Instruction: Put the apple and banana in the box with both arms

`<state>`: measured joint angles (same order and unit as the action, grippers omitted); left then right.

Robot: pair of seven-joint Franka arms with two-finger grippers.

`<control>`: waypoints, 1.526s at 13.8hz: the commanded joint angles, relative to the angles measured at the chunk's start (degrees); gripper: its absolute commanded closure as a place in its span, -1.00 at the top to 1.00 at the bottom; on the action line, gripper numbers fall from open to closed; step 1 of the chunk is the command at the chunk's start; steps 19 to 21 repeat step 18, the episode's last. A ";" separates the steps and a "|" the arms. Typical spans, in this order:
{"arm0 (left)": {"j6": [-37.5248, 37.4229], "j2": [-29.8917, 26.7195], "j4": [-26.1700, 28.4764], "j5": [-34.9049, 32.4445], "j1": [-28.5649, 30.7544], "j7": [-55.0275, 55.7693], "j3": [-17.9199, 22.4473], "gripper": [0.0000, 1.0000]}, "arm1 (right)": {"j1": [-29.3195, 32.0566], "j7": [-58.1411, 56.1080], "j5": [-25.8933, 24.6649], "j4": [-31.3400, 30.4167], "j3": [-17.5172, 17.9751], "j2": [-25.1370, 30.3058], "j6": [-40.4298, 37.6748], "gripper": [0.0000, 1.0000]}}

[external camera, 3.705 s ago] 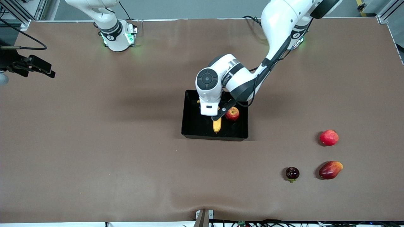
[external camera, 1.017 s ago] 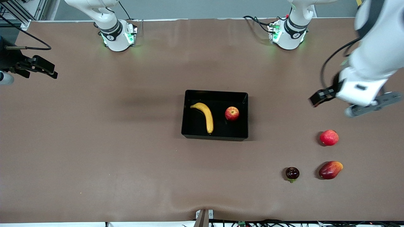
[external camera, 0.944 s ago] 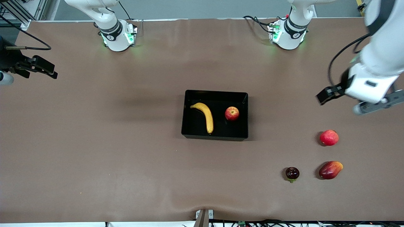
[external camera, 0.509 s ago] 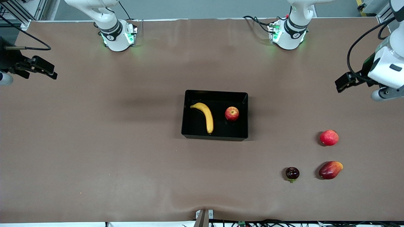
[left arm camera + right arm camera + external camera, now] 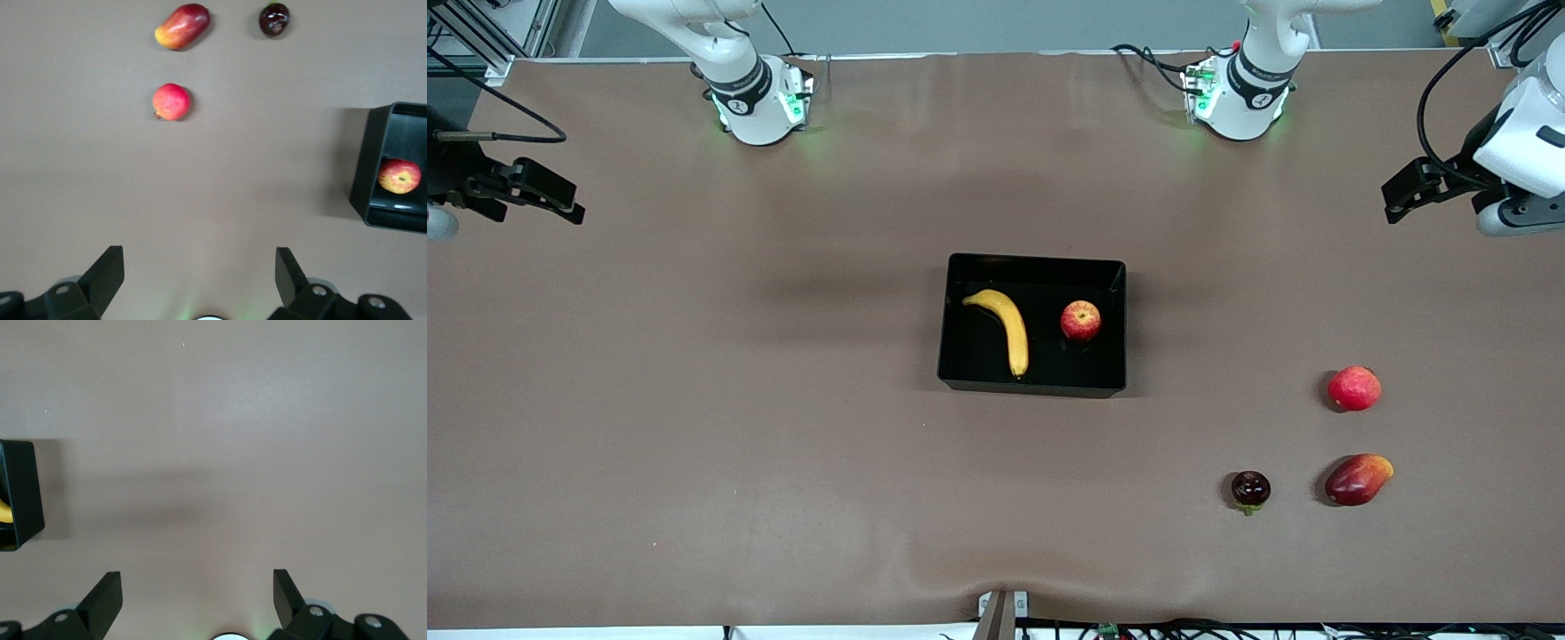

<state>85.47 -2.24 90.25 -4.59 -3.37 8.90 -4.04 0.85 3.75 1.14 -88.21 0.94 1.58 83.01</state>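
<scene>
The black box (image 5: 1032,388) sits mid-table. Inside it lie the yellow banana (image 5: 1007,329) and, beside it toward the left arm's end, the red-and-yellow apple (image 5: 1080,321). My left gripper (image 5: 1449,200) hangs open and empty over bare table at the left arm's end. In the left wrist view the left gripper (image 5: 198,260) holds nothing, and the box (image 5: 373,167) with the apple (image 5: 399,176) shows at the edge. My right gripper (image 5: 516,191) waits open over the right arm's end. In its wrist view the right gripper (image 5: 197,581) is empty; a box corner (image 5: 20,493) and a banana sliver (image 5: 4,512) show.
Three loose fruits lie on the brown table toward the left arm's end: a pinkish-red round fruit (image 5: 1354,388), a red-orange mango-like fruit (image 5: 1358,479) and a small dark fruit (image 5: 1250,489). The left wrist view shows all three fruits.
The left arm let go of the banana in the box, then swung away toward the left arm's end of the table. The right arm has stayed put.
</scene>
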 commanded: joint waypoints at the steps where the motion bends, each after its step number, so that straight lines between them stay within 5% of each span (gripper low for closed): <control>1: 0.93 0.04 0.72 2.30 -0.50 -1.34 0.52 1.00 | 0.74 -0.24 0.53 -0.21 0.20 0.27 0.31 1.00; 21: -4.26 -1.62 -1.75 3.19 -0.50 -0.29 0.26 1.00 | 0.56 -0.33 0.44 -0.03 0.20 0.00 1.02 1.00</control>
